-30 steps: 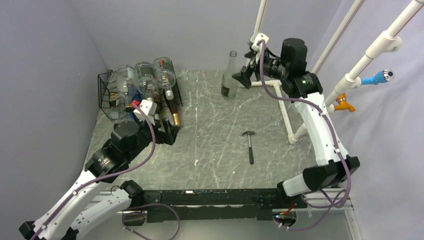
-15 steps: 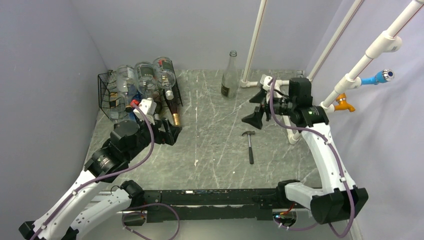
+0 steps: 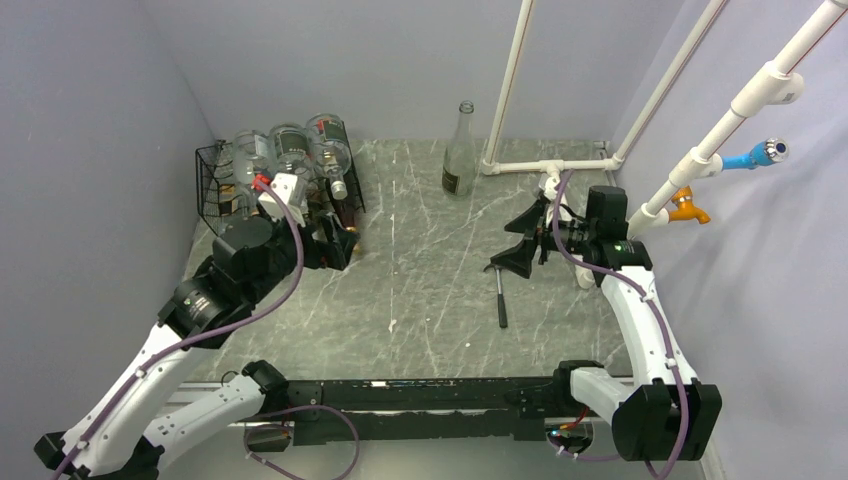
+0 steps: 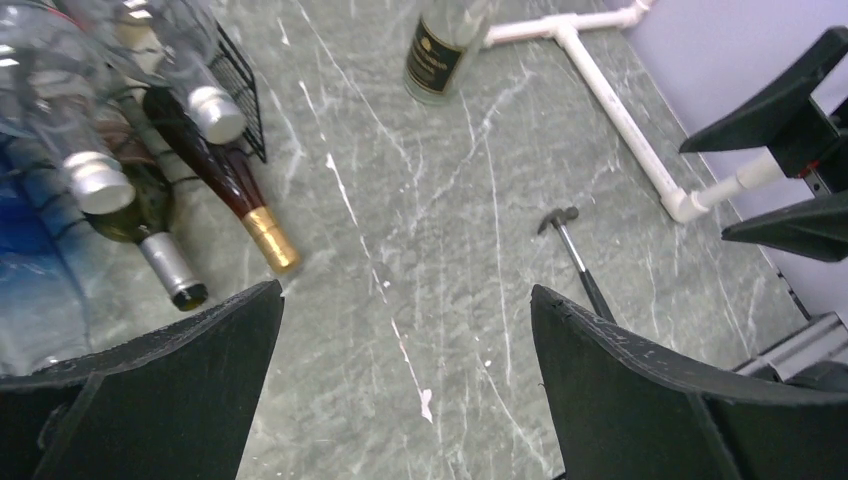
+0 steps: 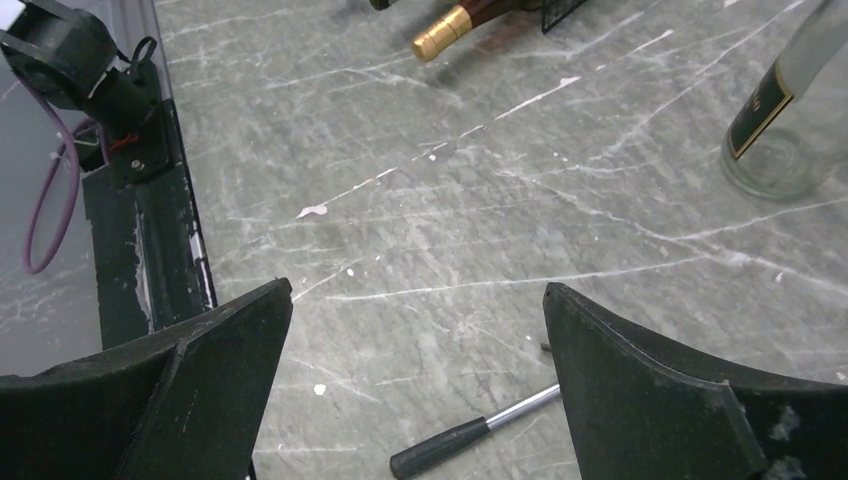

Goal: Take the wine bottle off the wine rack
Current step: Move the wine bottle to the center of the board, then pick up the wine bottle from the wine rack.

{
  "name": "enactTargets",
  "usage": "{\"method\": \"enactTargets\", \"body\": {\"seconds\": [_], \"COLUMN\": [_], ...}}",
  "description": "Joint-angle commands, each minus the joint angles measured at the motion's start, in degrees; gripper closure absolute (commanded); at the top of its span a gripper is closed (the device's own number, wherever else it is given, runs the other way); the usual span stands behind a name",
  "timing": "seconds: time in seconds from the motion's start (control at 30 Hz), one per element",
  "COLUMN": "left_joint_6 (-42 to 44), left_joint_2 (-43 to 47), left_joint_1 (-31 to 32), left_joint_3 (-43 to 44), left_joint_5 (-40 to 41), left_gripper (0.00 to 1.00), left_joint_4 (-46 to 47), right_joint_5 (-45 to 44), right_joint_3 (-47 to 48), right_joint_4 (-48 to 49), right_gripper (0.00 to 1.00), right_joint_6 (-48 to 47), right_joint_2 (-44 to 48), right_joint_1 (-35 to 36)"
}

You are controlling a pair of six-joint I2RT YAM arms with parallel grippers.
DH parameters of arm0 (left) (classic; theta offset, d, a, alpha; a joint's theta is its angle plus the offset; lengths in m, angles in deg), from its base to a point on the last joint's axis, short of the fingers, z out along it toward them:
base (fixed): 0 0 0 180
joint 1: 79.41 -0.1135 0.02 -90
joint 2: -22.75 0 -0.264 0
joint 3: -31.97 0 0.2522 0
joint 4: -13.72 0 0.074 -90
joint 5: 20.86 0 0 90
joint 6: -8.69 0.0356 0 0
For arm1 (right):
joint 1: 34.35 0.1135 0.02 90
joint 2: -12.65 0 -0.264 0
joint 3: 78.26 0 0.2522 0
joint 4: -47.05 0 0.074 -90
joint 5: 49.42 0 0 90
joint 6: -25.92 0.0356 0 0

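Left arm reaches forward-left, left gripper spread wide and empty right in front of the rack. The rack's jammed in the far-left corner by the wall. Gold-capped bottle pokes out low, cap tipped down toward the table. Right arm's bent, right gripper wide, empty, over the hammer. Bare table between them; pipe hems in the back right.

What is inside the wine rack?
The wine rack holds lying bottles: clear ones on top, a gold-capped dark bottle and a green bottle below. Its back is hidden behind them.
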Motion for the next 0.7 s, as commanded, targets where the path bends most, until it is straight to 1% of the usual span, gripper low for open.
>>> {"method": "enactTargets", "body": {"seconds": [0.0, 0.1, 0.23, 0.4, 0.67], "left_joint_6": [3.0, 4.8, 7.9, 9.5, 7.1], "left_joint_2": [-1.5, -3.7, -7.0, -10.8, -16.4], "left_joint_1": [-1.1, -2.9, -7.0, -16.4, -33.7], "left_joint_3": [6.5, 10.2, 13.3, 12.7, 7.9], "left_joint_5": [6.3, 10.0, 10.3, 5.0, -7.6], "left_gripper": [0.00, 0.01, 0.02, 0.04, 0.00], "left_joint_4": [-3.6, -5.9, -6.5, -3.4, 4.2], "right_joint_5": [4.2, 3.3, 3.4, 3.2, 3.6], "right_joint_3": [-0.6, -0.3, -0.6, -1.5, -3.0], "right_joint_4": [5.5, 5.0, 5.7, 7.2, 8.8], "right_gripper": [0.00, 0.00, 0.00, 0.00, 0.00], "right_joint_6": [1.0, 0.6, 1.3, 2.2, 3.1], "right_joint_2": [2.2, 2.8, 3.2, 3.1, 3.1], "right_joint_1": [-1.1, -1.1, -1.0, -0.5, -0.4]}}
